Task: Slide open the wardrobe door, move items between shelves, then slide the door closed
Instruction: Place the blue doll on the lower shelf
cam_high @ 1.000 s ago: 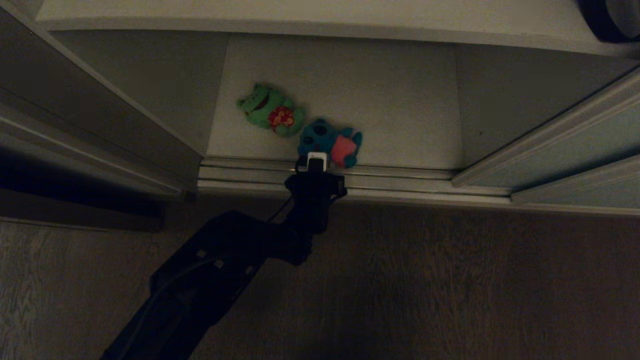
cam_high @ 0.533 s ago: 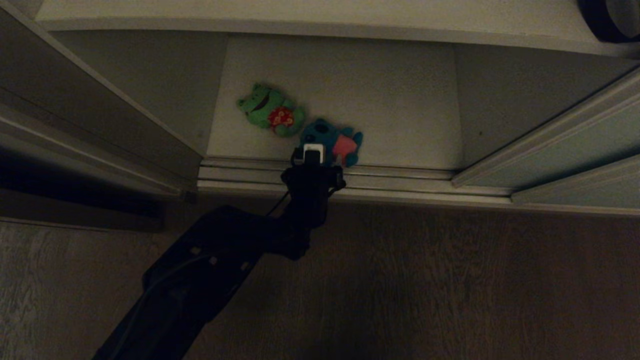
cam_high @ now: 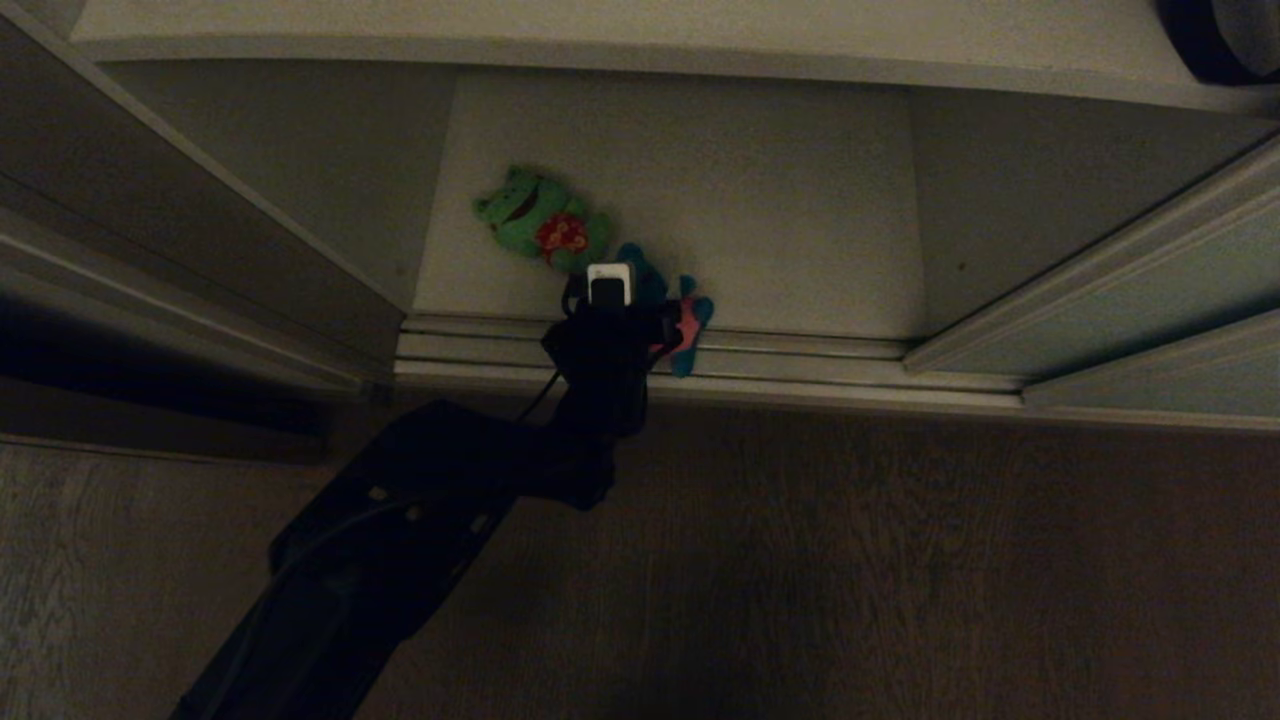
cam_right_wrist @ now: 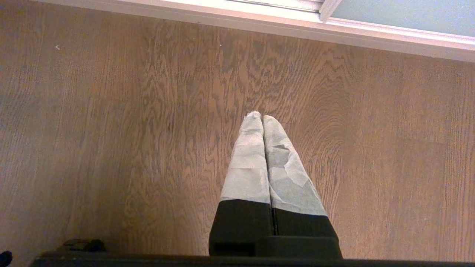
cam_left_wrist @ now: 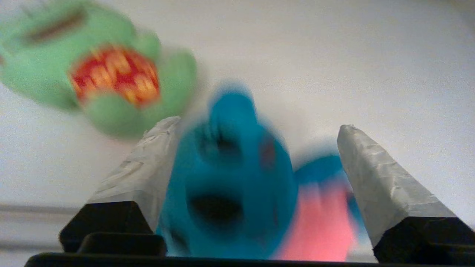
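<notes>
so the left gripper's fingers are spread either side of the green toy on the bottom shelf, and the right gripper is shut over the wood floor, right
Not quite. The left gripper is spread around the blue toy, not the green toy, which lies just beside it on the shelf, as the left wrist view shows. The right gripper is indeed shut over the floor.

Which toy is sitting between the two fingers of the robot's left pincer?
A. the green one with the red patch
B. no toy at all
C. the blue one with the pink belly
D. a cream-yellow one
C: in the left wrist view the blue toy sits between the spread fingers of the left pincer, with the green toy off to one side.
</notes>
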